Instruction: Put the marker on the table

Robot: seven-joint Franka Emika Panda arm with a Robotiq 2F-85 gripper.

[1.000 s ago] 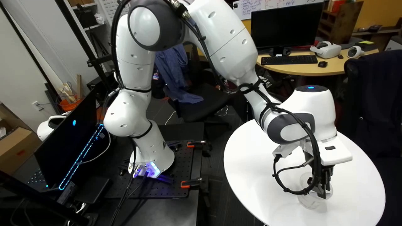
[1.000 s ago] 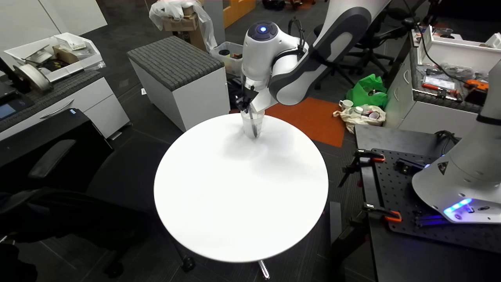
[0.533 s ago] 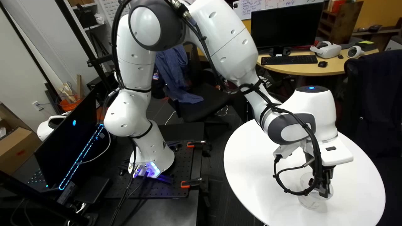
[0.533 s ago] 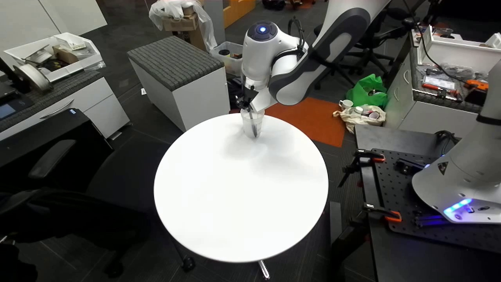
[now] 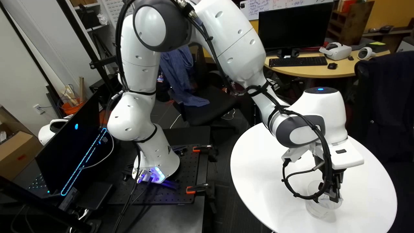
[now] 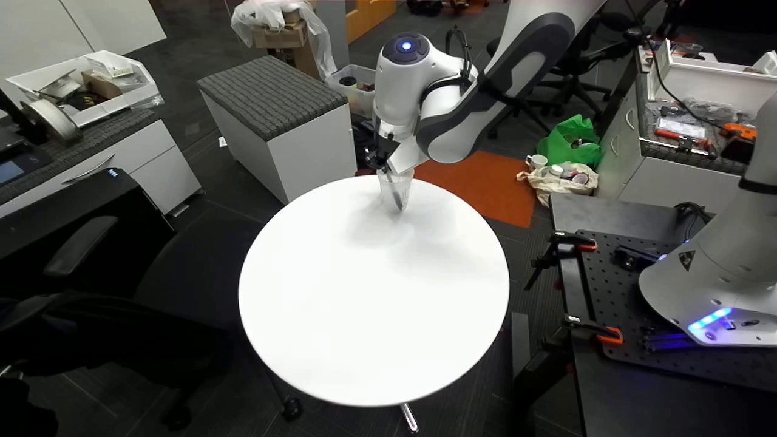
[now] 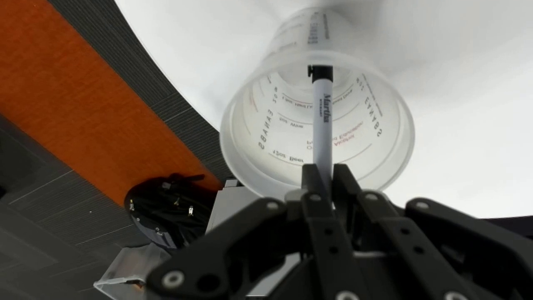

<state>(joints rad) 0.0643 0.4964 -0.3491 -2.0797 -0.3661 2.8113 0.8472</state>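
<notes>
In an exterior view the arm (image 5: 237, 58) reaches over the table (image 5: 255, 171), in an exterior view the cup (image 6: 406, 189) is near the table's edge with the marker (image 6: 397, 198) slanting down inside, and in the wrist view the gripper (image 7: 327, 179) is closed on the marker's upper part.

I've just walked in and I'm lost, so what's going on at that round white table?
A robot arm has its gripper closed on the upper part of a marker. The marker reaches down inside a clear printed cup on the round table. It is not yet out of the cup or laid on the table.
</notes>
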